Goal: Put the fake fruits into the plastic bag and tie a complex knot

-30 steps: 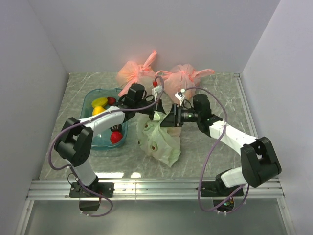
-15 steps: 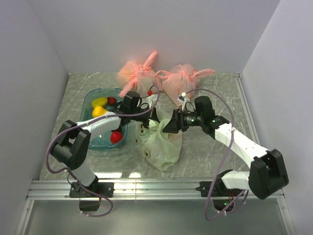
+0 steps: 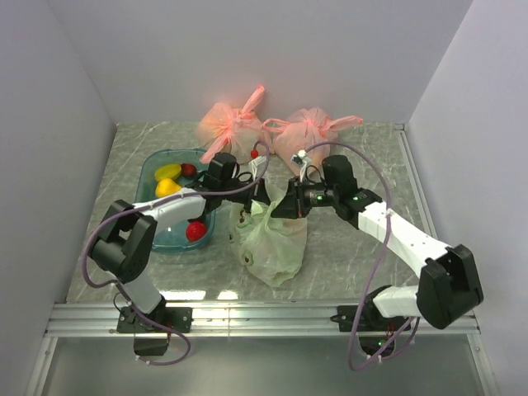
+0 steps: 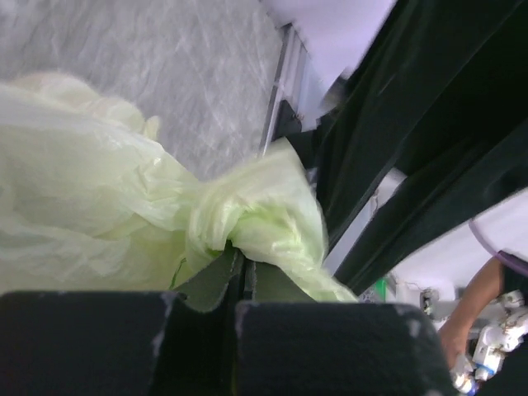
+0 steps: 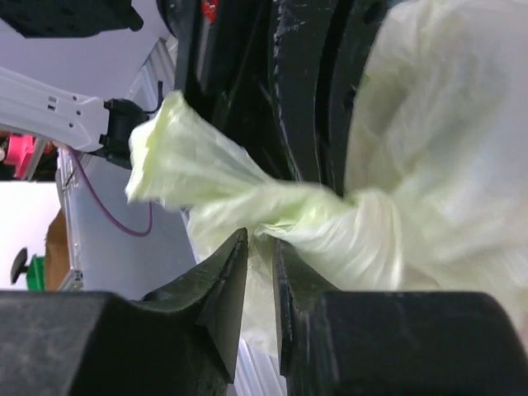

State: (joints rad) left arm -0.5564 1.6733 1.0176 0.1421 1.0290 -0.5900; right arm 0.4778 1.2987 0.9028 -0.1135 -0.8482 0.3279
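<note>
At the left, a teal plastic tub (image 3: 175, 153) holds several glossy fake fruits (image 3: 167, 172), yellow and red, not yet bagged. The left end effector (image 4: 241, 266) is clenched on one floppy end of the pale mint-green translucent plastic bag (image 3: 271, 243), which sits mid-surface just right of the tub. Between the arms, the bunched knot (image 4: 216, 224) of twisted handles stands above the bag's body. The right end effector (image 5: 259, 246) pinches the opposite end, jaws nearly together. Gripping both ends from opposite sides probably lets the arms pull apart and cinch the twist. Two tied salmon-pink bags (image 3: 233, 124) lie far back on the grey marbled surface (image 3: 363, 157).
</note>
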